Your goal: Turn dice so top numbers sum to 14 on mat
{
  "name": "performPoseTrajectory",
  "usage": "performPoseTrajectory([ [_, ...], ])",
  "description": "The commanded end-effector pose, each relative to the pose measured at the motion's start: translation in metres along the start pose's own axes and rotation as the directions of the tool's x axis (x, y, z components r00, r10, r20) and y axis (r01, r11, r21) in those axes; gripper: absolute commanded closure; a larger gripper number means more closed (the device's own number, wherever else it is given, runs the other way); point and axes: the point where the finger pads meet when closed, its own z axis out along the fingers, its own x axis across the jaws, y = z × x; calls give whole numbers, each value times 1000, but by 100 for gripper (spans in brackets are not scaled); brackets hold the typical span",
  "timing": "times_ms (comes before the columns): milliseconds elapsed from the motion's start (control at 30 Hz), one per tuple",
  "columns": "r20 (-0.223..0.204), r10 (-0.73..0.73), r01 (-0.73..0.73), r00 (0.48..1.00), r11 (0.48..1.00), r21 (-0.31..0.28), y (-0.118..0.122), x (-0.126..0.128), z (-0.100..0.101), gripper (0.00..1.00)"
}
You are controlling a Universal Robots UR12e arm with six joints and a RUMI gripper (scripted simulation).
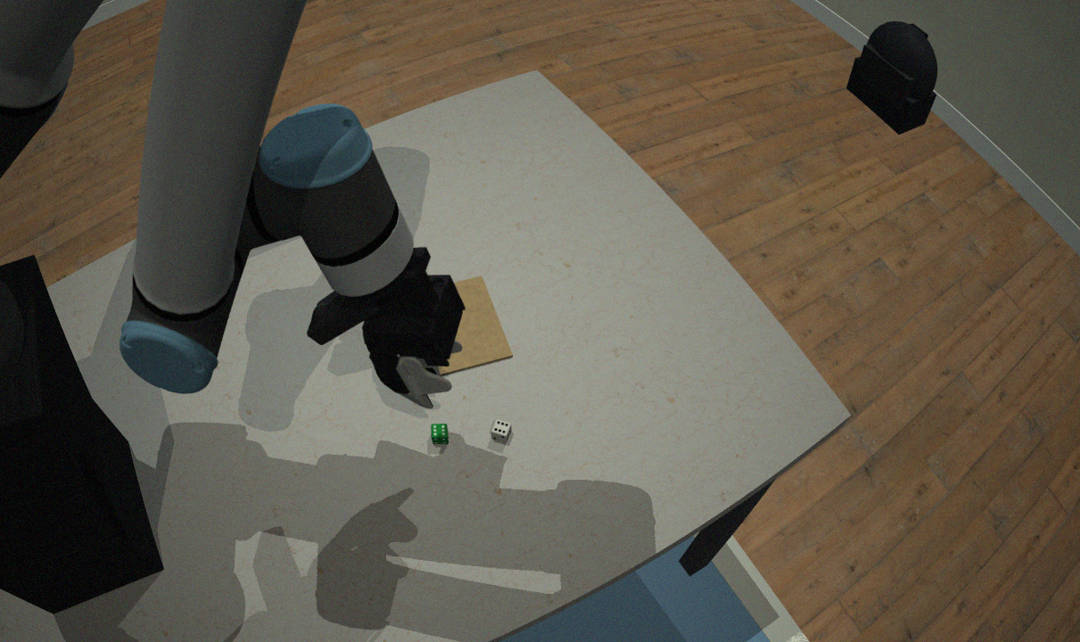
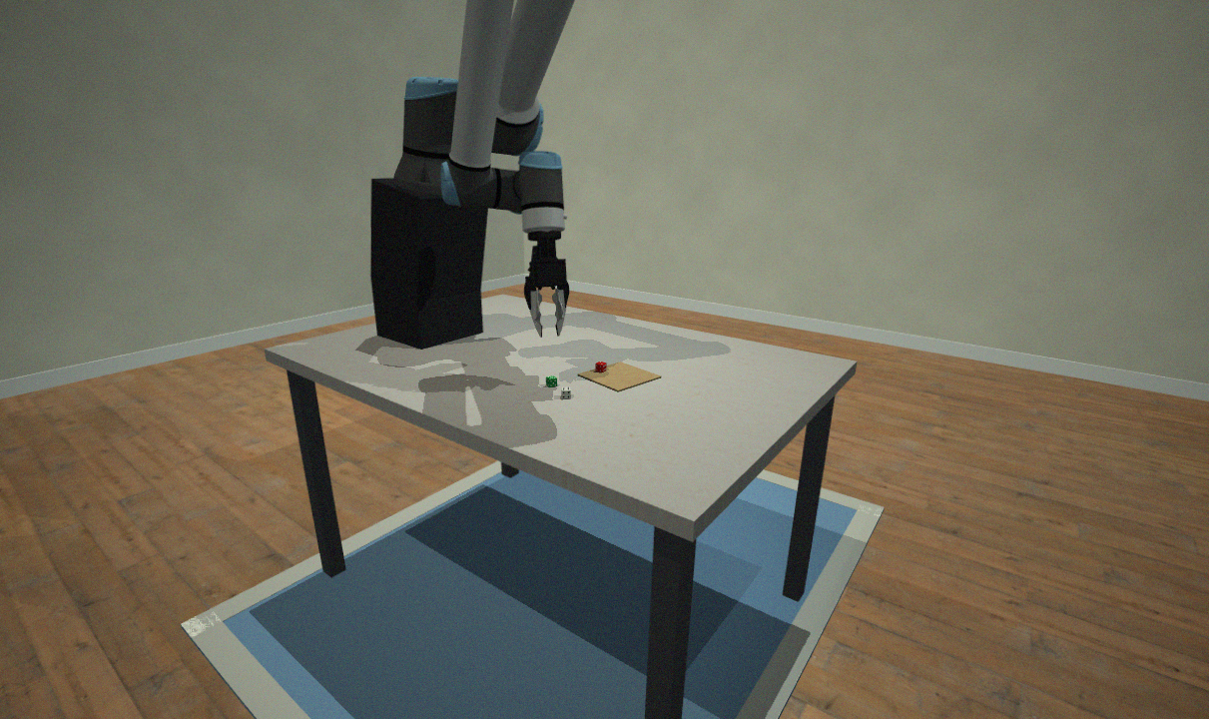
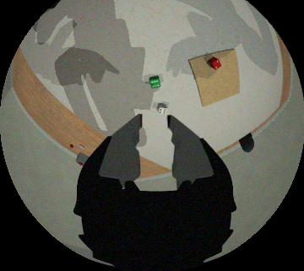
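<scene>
Pincer (image 1: 440, 394) (image 2: 551, 333) (image 3: 154, 115) parted and holding nothing, the green die (image 1: 440, 433) (image 2: 551, 381) (image 3: 154, 82) on the bench (image 1: 607, 319) (image 2: 680, 446) (image 3: 160, 22), off the mat (image 1: 483, 323) (image 2: 630, 376) (image 3: 219, 83), looks light, rigid, perhaps slippery, best taken squarely by opposite side faces.

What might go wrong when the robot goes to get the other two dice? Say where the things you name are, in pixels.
The claw (image 1: 440, 397) (image 2: 551, 334) (image 3: 154, 115) could bump the white die (image 1: 501, 429) (image 2: 565, 393) (image 3: 162, 110) and tip it onto another number, since nothing holds it. The green die (image 1: 440, 432) (image 2: 551, 381) (image 3: 154, 81) could end up partly over the mat's (image 1: 487, 331) (image 2: 626, 376) (image 3: 219, 85) edge, because it must still get onto the mat.
</scene>
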Motion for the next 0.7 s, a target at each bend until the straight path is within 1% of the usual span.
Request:
performPoseTrajectory([
  [0,9,-2,1,1000,993,121,6,0,-1,79],
  [67,9,-2,1,1000,993,121,6,0,-1,79],
  [233,10,-3,1,1000,983,185,10,0,-1,79],
  [400,10,-2,0,1000,974,227,12,1,-2,79],
  [533,10,-2,0,1000,970,245,13,1,-3,79],
  [667,10,-2,0,1000,968,250,14,1,-3,79],
])
